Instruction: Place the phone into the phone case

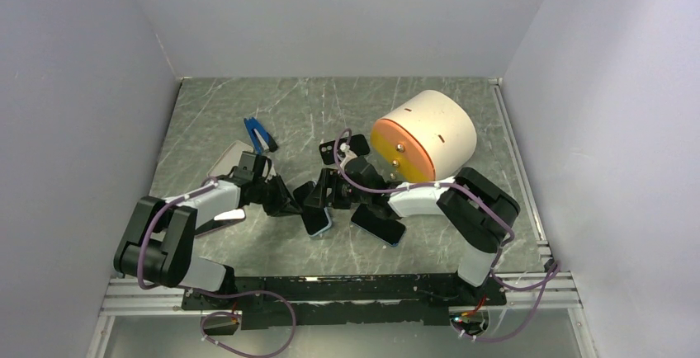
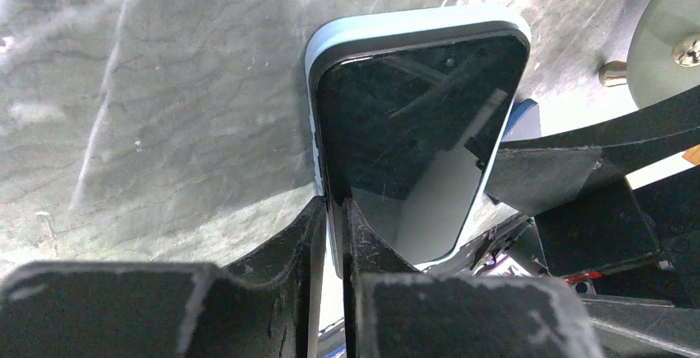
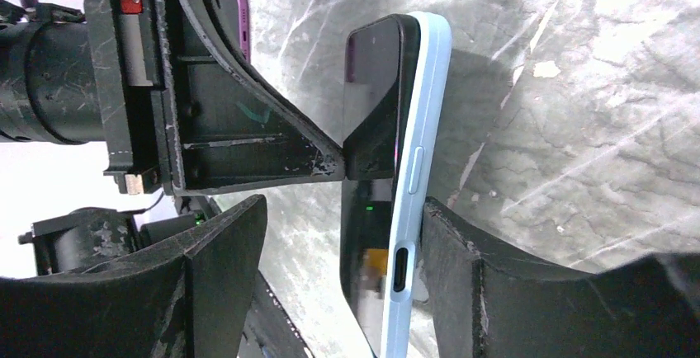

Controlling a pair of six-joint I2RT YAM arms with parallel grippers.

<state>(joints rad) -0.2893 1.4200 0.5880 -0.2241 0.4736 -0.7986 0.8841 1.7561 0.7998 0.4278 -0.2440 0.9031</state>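
Phone (image 2: 413, 143) is sitting in the light blue case (image 2: 396, 21), and the pair is held roughly flat, screen up, just over the counter (image 2: 165, 86), between the two arms. Left claw (image 2: 334, 238) is pinching phone and case together by one edge, and it's a pretty thin bite. Right claw (image 3: 342, 209) is spread with a finger on each side. The one behind looks like it touches the back of the case, and the one on the screen side is well apart. What worries me: from the right wrist view the glass looks to stand proud of the case toward the far end, so I'd guess it's not fully clicked in there. If the right claw squeezes while only one finger has contact, it could twist the whole thing out of that skinny left pinch and drop it onto the counter. Squeeze off-centre and a seated corner might pop out instead. Also, that back finger is just beside the side button, so an accidental press there is possible.
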